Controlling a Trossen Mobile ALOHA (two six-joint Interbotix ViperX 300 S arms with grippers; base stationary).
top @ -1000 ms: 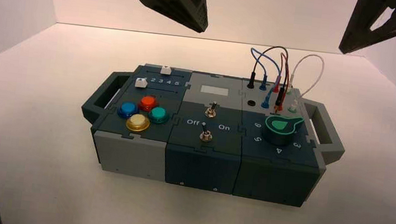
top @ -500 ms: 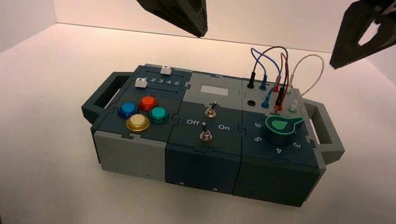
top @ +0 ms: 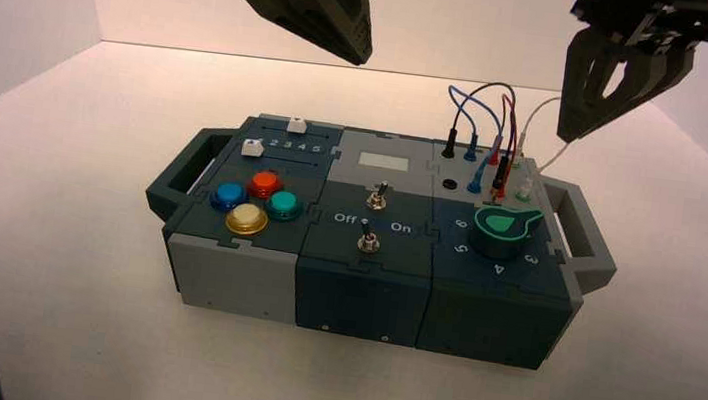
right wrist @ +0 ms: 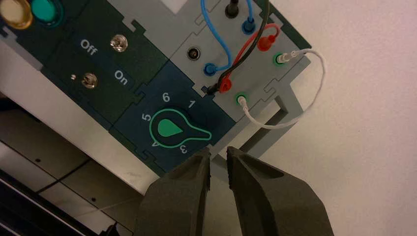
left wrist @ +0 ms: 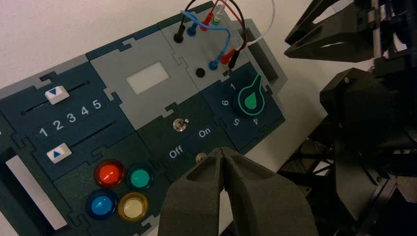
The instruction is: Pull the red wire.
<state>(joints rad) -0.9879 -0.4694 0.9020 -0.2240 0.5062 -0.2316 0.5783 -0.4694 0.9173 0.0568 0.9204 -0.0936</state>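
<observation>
Parted slightly and empty, the right gripper's (right wrist: 218, 150) fingers hang above the box's (top: 577, 225) right edge; approach seems underway. Next: reach the red wire (right wrist: 245, 45) at the far-right corner, avoiding the black cable (right wrist: 259, 38).

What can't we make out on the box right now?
- White wire, high view: middle hidden by the right gripper.
- Black wire, right wrist view: top cut off by the picture's edge.
- Front switch, left wrist view: partly hidden by the left gripper.
</observation>
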